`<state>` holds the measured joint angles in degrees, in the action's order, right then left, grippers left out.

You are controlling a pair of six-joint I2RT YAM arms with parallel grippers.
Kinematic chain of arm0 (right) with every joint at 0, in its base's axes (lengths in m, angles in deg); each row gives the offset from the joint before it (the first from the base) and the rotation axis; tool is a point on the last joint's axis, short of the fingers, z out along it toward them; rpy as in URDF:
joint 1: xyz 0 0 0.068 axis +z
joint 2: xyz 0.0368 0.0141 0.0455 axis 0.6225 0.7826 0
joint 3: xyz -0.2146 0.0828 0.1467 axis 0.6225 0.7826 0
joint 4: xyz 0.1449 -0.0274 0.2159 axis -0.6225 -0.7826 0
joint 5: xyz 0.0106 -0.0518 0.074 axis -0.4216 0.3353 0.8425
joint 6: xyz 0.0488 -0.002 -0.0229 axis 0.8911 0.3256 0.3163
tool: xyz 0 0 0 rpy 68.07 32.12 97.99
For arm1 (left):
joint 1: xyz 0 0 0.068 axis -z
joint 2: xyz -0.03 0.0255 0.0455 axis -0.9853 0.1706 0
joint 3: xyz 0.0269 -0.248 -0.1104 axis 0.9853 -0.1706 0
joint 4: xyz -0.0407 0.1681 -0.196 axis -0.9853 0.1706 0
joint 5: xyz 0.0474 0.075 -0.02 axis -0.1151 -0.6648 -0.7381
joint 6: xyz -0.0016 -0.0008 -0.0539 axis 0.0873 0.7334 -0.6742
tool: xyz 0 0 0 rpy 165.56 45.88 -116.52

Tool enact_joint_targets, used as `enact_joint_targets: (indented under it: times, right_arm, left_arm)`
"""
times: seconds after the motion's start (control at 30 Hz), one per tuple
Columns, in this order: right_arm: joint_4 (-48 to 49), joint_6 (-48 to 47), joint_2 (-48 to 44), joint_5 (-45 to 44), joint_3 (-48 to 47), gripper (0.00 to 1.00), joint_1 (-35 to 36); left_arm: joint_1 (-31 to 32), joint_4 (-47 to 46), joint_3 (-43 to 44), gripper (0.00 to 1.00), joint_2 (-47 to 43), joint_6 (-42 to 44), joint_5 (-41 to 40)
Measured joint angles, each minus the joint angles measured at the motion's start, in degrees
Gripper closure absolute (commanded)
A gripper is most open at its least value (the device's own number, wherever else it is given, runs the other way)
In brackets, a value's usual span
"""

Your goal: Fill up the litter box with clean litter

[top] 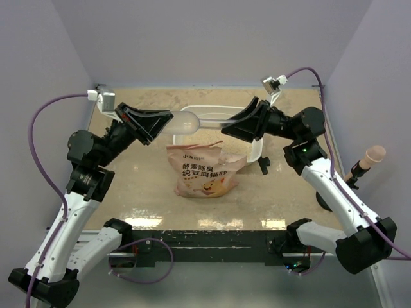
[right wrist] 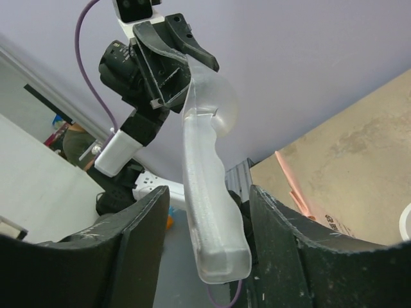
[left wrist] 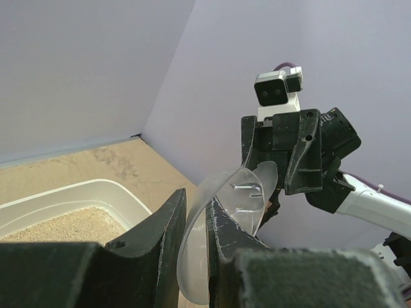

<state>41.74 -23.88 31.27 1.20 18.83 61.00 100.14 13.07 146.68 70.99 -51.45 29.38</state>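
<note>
The white litter box (top: 255, 151) sits at the back of the table with pale beige clean litter (top: 207, 136) in it; both also show in the left wrist view, box (left wrist: 122, 192) and litter (left wrist: 64, 226). My left gripper (top: 154, 126) (left wrist: 196, 206) is shut on the bowl edge of a clear plastic scoop (top: 185, 122) (left wrist: 241, 192), held above the box. The scoop's handle (right wrist: 205, 179) reaches between the fingers of my right gripper (top: 235, 126) (right wrist: 209, 200), which stands open around it with gaps on both sides. The orange-pink bag (top: 204, 170) stands in front of the box.
A beige-pink knobbed handle (top: 370, 158) stands on the table by its right edge. A small black piece (top: 263, 165) lies by the box's right front corner. Purple-grey walls close in the back and sides.
</note>
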Motion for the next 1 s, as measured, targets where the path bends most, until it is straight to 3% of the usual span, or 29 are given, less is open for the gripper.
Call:
enact_joint_targets:
  times: [0.37,0.5,0.67,0.77,0.8,0.9,0.97,1.0]
  right_arm:
    - [-0.17,-0.55,0.15,-0.15,-0.87,0.51,0.0]
    - [-0.02,-0.46,0.15,-0.13,-0.92,0.6,0.0]
    - [0.59,0.0,0.15,-0.13,-0.92,0.63,0.02]
    - [1.2,0.35,0.15,0.02,-0.92,0.75,0.09]
    - [1.6,0.81,0.15,0.2,-0.92,0.85,0.17]
    - [3.15,2.14,0.13,0.85,-0.92,1.0,0.46]
    - [3.76,2.51,0.09,1.05,-0.92,1.0,0.5]
    - [3.85,2.58,0.09,1.05,-0.92,1.0,0.55]
  left_arm:
    - [0.0,-0.04,-0.15,1.0,-0.24,0.04,0.42]
    - [0.0,0.11,-0.22,1.0,-0.42,0.04,0.48]
    - [0.0,-0.15,-0.48,1.0,-0.55,0.02,0.57]
    - [0.0,-0.33,-0.74,1.0,-0.57,0.0,0.55]
    - [-0.02,-0.35,-0.81,1.0,-0.57,0.0,0.59]
    - [-0.07,-0.33,-0.87,1.0,-0.63,-0.04,0.83]
    - [-0.07,-0.37,-0.96,0.81,-0.85,0.02,0.96]
    - [-0.07,-0.35,-1.09,0.64,-1.01,0.04,0.94]
